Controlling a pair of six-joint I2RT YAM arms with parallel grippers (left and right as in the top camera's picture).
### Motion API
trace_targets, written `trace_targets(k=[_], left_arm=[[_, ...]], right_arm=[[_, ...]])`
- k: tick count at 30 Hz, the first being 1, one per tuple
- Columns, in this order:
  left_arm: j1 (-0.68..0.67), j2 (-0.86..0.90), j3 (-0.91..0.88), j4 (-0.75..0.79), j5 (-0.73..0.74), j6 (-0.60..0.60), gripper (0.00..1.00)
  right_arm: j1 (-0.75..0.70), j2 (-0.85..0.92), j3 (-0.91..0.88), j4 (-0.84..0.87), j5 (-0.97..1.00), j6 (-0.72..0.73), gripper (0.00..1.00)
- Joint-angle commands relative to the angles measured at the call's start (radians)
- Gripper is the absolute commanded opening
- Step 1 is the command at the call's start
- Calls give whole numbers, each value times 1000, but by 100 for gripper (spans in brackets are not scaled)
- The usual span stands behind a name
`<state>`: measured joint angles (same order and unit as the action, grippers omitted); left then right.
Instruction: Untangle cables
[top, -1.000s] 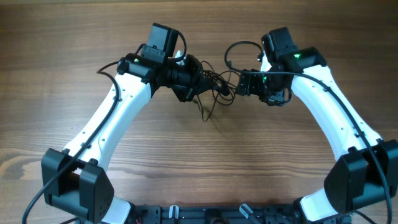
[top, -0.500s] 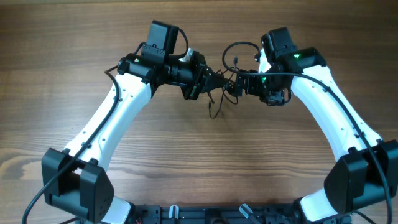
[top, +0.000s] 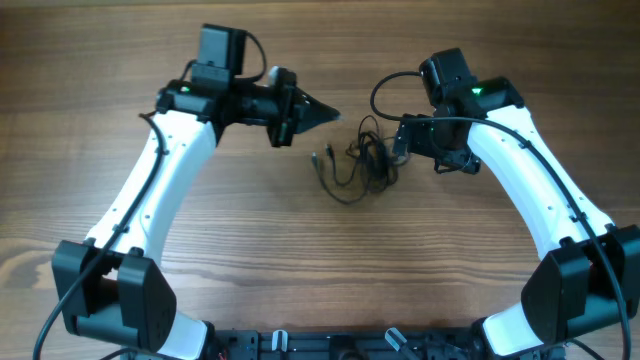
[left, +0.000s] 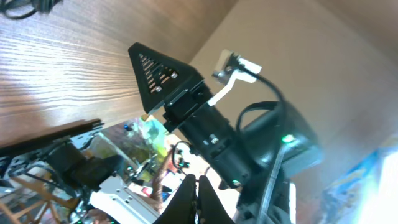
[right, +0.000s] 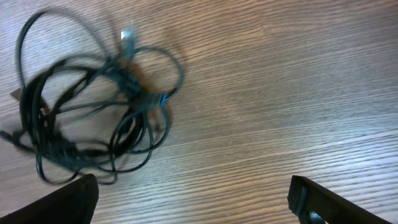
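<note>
The cables (top: 360, 160) are thin black cords bunched in a loose tangle on the wooden table between my two arms, with two plug ends (top: 318, 157) trailing left. In the right wrist view the cables (right: 93, 106) lie ahead and to the left of my right gripper (right: 193, 205), which is open wide and holds nothing. From overhead the right gripper (top: 398, 140) sits just right of the bundle. My left gripper (top: 330, 114) is shut, holds nothing, and hovers up and left of the cables. In the left wrist view its fingers (left: 200, 199) are pressed together.
Bare wooden table (top: 320, 260) surrounds the bundle. The thicker black cable (top: 385, 85) of the right arm loops above its wrist. The left wrist view looks across at the right arm (left: 217, 143) and clutter beyond the table.
The left arm swung back to the left, away from the cables. The bundle, hanging between both grippers before, now lies on the table. The right gripper opened a little wider.
</note>
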<state>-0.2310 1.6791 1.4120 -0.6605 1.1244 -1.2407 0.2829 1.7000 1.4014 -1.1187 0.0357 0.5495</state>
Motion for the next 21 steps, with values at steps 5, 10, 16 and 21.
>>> trace_targets(k=[5,10,16,21], left_arm=[[47,-14,14,-1,-13,52,4],[17,-14,14,-38,-198,121,4],[-10,-14,14,-231,-729,130,5],[-9,-13,14,-329,-975,130,22]], right_arm=[[-1,6,-9,12,-126,-50,100],[-2,6,-9,55,-325,-162,100],[0,6,-9,81,-463,-292,100],[8,6,-9,114,-461,-319,88]])
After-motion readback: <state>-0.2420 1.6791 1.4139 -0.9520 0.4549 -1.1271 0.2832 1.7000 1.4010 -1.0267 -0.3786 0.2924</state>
